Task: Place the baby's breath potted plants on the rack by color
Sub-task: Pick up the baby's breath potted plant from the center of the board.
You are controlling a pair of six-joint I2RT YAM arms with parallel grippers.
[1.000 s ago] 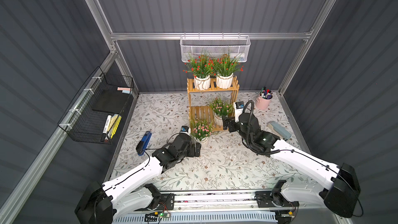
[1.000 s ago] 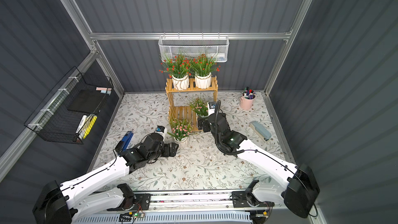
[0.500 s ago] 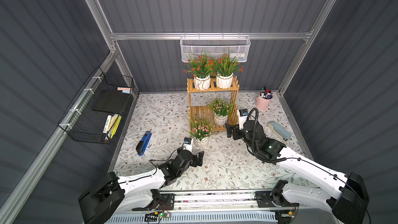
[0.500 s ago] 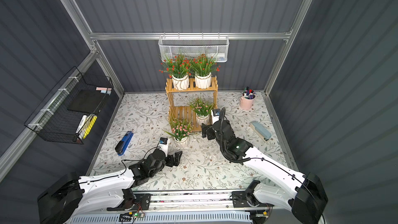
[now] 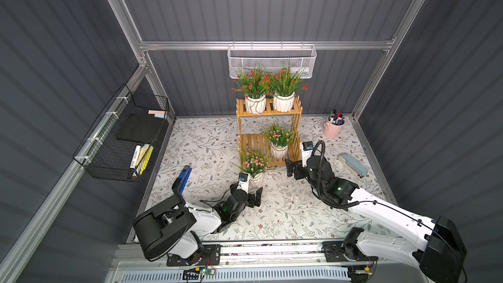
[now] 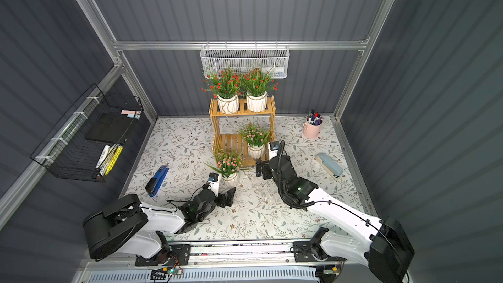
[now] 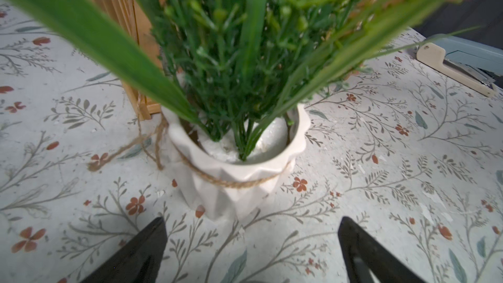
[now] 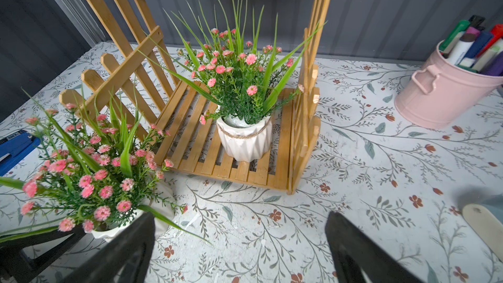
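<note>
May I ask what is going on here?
The robot is sorting baby's breath pots onto the rack by colour. Both red plants stand on the top tier, one pink plant on the lower. The other pink plant stands on the table before the rack, with the open left gripper just short of it. The right gripper is open and empty.

Left tool (image 7: 251,220) and right tool (image 8: 239,215) spread wide.

rack (image 5: 253,142) lower tier's left half free, pink plant (image 5: 279,138) filling right
</note>
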